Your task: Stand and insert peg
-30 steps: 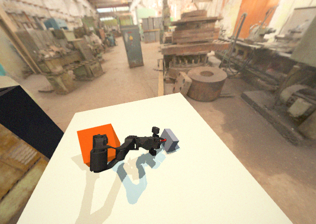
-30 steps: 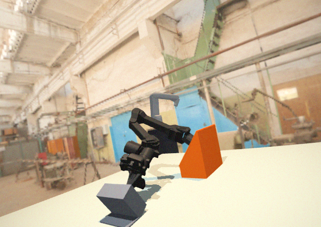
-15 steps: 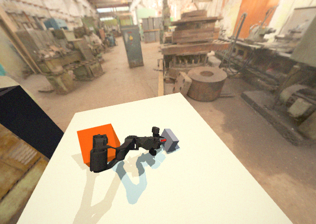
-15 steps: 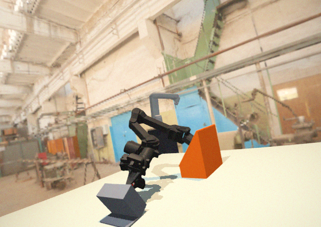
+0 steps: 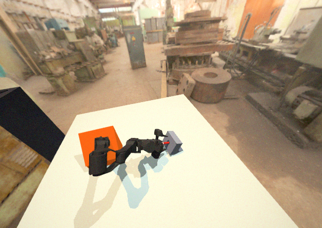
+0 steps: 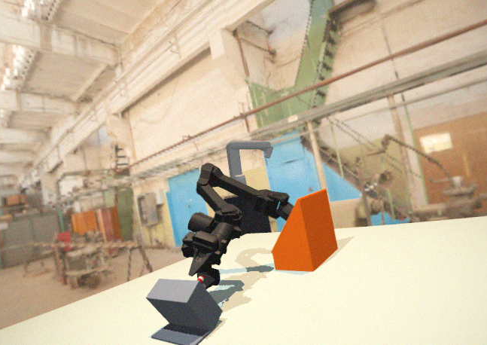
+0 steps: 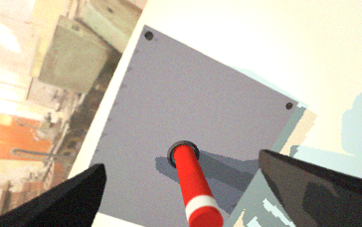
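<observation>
The grey sloped panel stands on the table. The red peg has its plain end inside the dark-rimmed hole, and its white-banded end sticks out toward the wrist camera. How deep the plain end sits is hidden. My gripper is open. Its fingers stand wide on either side of the peg, with gaps to it in the wrist view.
An orange wedge-shaped block stands on the table beside the arm's base. Dark screw-like dots mark the panel's corners, with two showing in the wrist view. The arm's shadows fall across the table.
</observation>
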`<action>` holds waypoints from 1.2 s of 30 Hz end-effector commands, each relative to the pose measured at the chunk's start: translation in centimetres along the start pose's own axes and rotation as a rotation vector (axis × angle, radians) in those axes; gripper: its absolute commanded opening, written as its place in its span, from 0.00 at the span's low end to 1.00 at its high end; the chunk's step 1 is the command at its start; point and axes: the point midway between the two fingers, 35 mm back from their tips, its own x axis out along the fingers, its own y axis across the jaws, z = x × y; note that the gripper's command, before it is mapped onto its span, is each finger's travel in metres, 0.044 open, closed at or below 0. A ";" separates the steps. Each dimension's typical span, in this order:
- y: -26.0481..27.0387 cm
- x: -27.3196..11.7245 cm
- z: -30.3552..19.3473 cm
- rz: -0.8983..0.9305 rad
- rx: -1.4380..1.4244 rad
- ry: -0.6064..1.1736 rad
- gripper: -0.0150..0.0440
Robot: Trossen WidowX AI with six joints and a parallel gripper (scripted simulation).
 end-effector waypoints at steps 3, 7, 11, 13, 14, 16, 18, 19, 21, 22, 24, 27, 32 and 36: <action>0.0 -0.6 0.0 -0.003 -0.001 0.005 1.00; 0.0 -0.9 0.1 -0.002 -0.001 0.006 1.00; 0.0 -1.3 0.2 -0.002 -0.001 0.006 1.00; 0.0 -1.4 0.2 -0.002 -0.001 0.006 1.00; 0.0 -1.5 0.2 -0.002 -0.002 0.006 1.00; 0.0 -1.7 0.3 -0.002 -0.002 0.006 1.00; 0.0 -1.8 0.3 -0.002 -0.002 0.006 1.00; 0.1 -1.9 0.3 -0.002 -0.002 0.006 1.00; 0.1 -2.1 0.4 -0.002 -0.002 0.006 1.00; 0.1 -2.2 0.4 -0.002 -0.002 0.006 1.00; 0.1 -2.3 0.4 -0.002 -0.002 0.006 1.00; 0.1 -2.6 0.5 -0.002 -0.003 0.006 1.00; 0.1 -3.0 0.6 -0.001 -0.003 0.006 1.00; 0.1 -3.3 0.7 -0.001 -0.003 0.006 1.00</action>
